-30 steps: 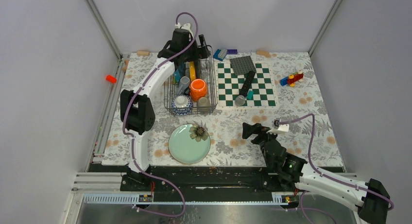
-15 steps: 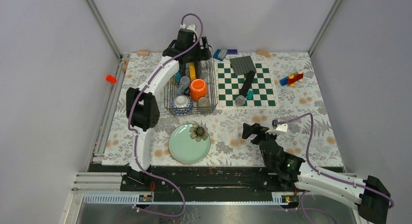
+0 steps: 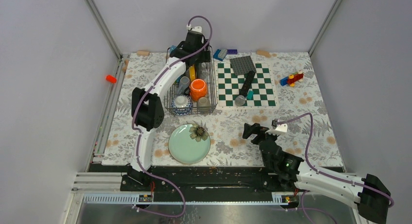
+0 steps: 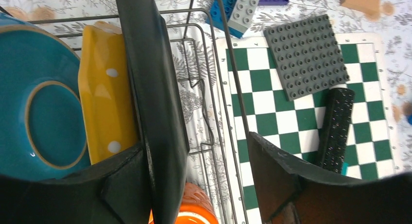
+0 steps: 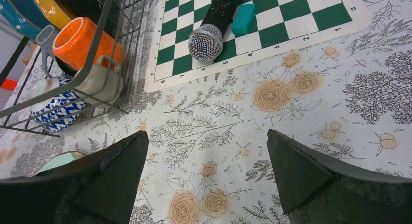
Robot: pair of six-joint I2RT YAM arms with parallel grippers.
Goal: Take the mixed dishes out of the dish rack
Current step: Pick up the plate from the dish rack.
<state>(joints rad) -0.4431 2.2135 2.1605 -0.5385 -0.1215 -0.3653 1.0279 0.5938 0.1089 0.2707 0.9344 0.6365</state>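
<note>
wire dish rack [image 5: 95,39] held upright dark plate [image 4: 155,88], dotted yellow plate [image 4: 104,97], glossy mug [image 5: 73,39]; left gripper [image 4: 199,151] gaped astride dark plate, maybe touching; right gripper [image 5: 206,139] gaped.

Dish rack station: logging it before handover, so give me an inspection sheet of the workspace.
Surface: floral tablecloth.
Job's things: dish rack holds blue plate, yellow dotted plate, dark plate, orange mug, patterned bowl; green plate outside, on the tablecloth.
Clutter: checkerboard mat with microphone and studded plate; toy bricks.
Claws: left claw open, straddling the dark plate; right claw open above tablecloth.
Cables: purple cable along each arm.
Surroundings: grey walls.
</note>
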